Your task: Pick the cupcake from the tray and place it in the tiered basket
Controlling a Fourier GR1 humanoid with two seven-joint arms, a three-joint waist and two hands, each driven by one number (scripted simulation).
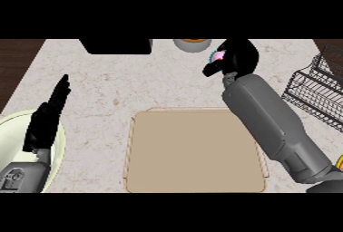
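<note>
My right hand (237,56) is raised over the far part of the counter, beyond the tray, with its fingers curled round the cupcake (218,55). Only a sliver of pink frosting shows at the hand's left side. The tan tray (194,152) lies flat in the middle of the counter with nothing on it. At the right edge stands the black wire tiered basket (315,93), to the right of the hand and apart from it. My left hand (48,115) rests open at the left, fingers straight and pointing up.
A pale yellow-green bowl or plate (13,136) sits at the left edge, under my left forearm. A black appliance (115,46) and a small grey container with an orange top (192,44) stand at the counter's far edge.
</note>
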